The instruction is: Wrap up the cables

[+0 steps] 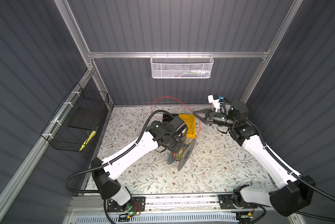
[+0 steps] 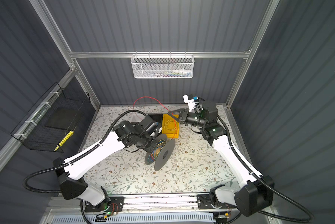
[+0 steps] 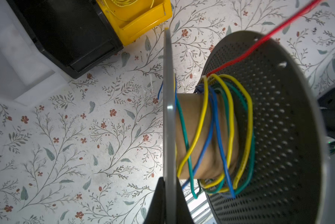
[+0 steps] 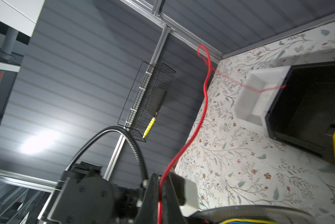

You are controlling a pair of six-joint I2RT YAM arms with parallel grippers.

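Right pincer [image 1: 194,113]: pressed together, pinching the red cable [image 1: 170,98] at the fingertips. In the right wrist view, red strand running straight through the narrow slit between the black fingers [image 4: 153,194]. Held in the air near the far edge of the yellow bin [image 1: 189,134], pointing sideways toward the left arm's side.

Left pincer [image 3: 169,197]: clamped on the rim of one grey flange of the spool [image 3: 279,126], a finger on either face of the thin disc. Spool tilted over the flowered table [image 1: 220,164]; lifted or resting on it, cannot tell.

Red cable: from the brown core of the spool, beside the loose yellow, blue and green windings [image 3: 217,135], up past the bin's right side to the right pincer. From there on in a high springy loop against the back wall, then down toward the black tray [image 1: 167,117] just beside the bin. Blurred where it crosses the trays in the right wrist view.

Inside the bin, a thin yellow coil [image 1: 189,124], apart from both pincers.
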